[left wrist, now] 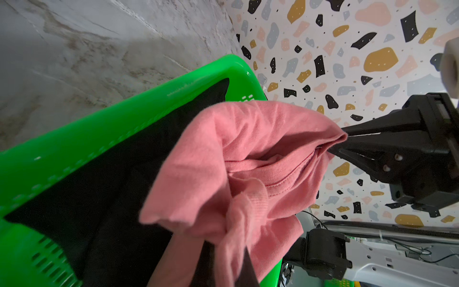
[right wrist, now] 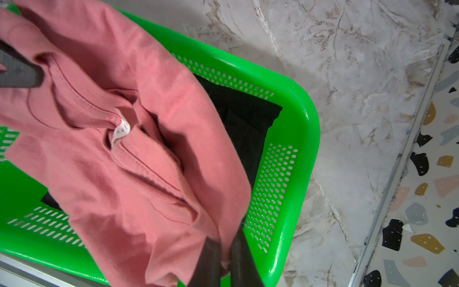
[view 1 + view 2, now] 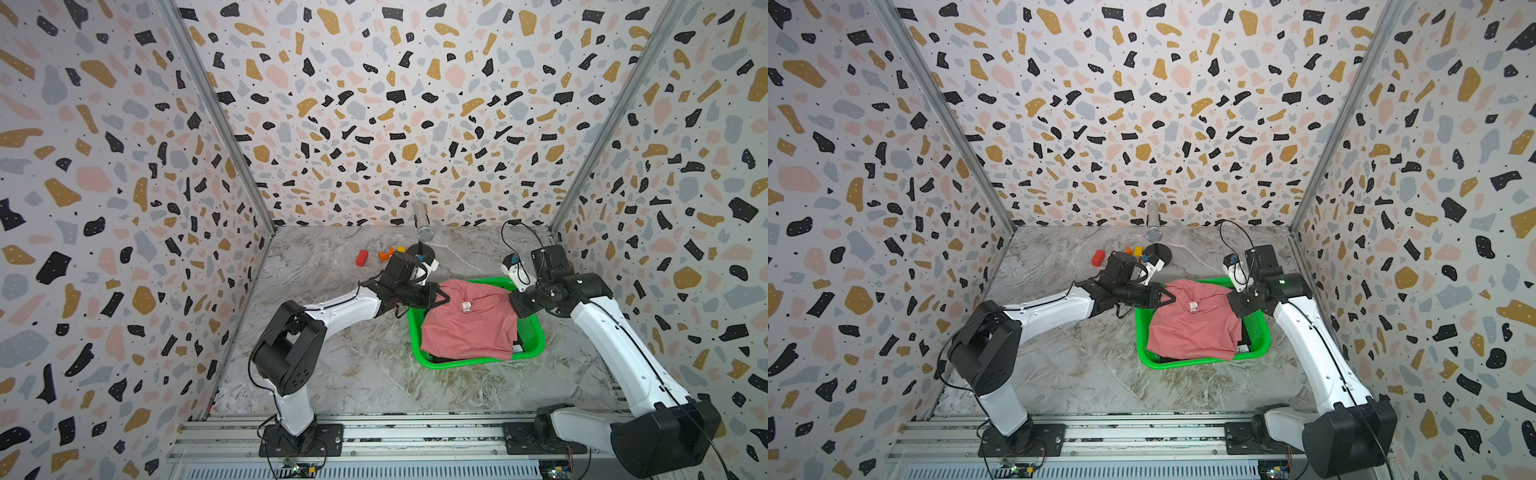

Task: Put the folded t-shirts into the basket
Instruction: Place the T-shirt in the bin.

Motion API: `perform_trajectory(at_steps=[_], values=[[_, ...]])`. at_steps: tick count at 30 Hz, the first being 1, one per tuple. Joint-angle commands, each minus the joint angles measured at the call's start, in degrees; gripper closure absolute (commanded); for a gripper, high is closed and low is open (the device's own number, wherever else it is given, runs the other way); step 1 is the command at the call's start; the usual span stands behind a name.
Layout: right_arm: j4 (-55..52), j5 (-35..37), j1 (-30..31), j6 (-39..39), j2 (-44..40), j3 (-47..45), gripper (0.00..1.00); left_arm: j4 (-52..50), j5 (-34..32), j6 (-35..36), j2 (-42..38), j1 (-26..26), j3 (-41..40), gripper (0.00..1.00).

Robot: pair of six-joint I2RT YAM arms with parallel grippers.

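Pink t-shirt [image 2: 129, 188] loosely atop black t-shirt [image 2: 243, 119] inside green mesh basket [image 2: 305, 139]

We find no text, brand, number or sign that we can read anywhere in these views. The only printed thing we can make out is the white neck tag [image 2: 121, 130] sewn into the collar of the pink shirt [image 2: 139, 198]. In the right wrist view it carries rows of small grey marks, too blurred for us to tell letters from numbers. In a top view it is only a pale fleck.
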Motion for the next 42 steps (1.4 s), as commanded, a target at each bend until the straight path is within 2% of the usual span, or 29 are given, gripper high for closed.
perform_trajectory(at_steps=[1, 8, 16, 25, 26, 28, 29, 30, 32, 35, 36, 38, 40, 42], values=[[2.42, -2.36, -0.72, -3.19, 2.16, 2.84, 1.00, 5.44, -0.69, -2.88, 0.66, -0.39, 0.31, 1.00], [6.16, -1.38, -2.75, -6.67, 9.63, 5.16, 1.00, 4.89, -6.26, -6.20, 1.36, 0.07, -1.41, 1.00], [8.89, -4.24, -4.01, -10.73, 15.72, 9.13, 1.00, -0.59, -13.60, -13.44, 1.18, -0.02, -2.24, 1.00], [10.69, -8.11, -5.69, -10.07, 21.73, 11.15, 1.00, -3.34, -16.82, -12.72, 2.11, -0.03, -1.80, 1.00], [11.21, -7.67, -5.69, -9.35, 21.60, 10.74, 0.94, -3.41, -16.69, -12.45, 2.15, -0.02, -1.63, 0.99], [12.90, -5.04, -5.69, -7.52, 20.38, 9.65, 0.59, -3.75, -16.77, -11.59, 2.18, 0.03, -1.37, 0.81], [13.21, -3.98, -5.69, -6.12, 19.31, 9.31, 0.52, -3.58, -16.61, -11.07, 2.21, 0.11, -1.24, 0.71], [13.32, -3.45, -5.69, -4.53, 17.85, 9.17, 0.48, -3.69, -16.55, -9.58, 2.26, 0.18, -1.15, 0.64], [12.66, -3.28, -5.69, 0.00, 14.23, 9.22, 0.44, -4.44, -16.24, -8.19, 2.03, 0.91, -0.85, 0.49], [8.30, -4.87, -5.69, 9.14, 8.52, 9.95, 0.40, -7.21, -15.83, -4.78, 0.76, 2.46, 0.32, 0.19], [7.15, -5.58, -5.69, 13.10, 6.98, 9.44, 0.40, -8.94, -16.02, -3.49, 0.33, 2.92, 1.41, 0.15], [4.13, -6.67, -5.69, 22.01, 4.56, 8.34, 0.48, -12.01, -16.64, 0.41, -0.35, 3.63, 2.79, 0.14], [-0.12, -10.40, -5.61, 27.24, 4.36, 7.29, 0.57, -14.42, -17.87, 4.95, -0.92, 3.96, 4.26, 0.13], [-3.26, -11.54, -5.56, 31.27, 4.33, 5.26, 0.61, -17.09, -18.64, 9.16, -0.84, 4.08, 5.50, 0.13]])
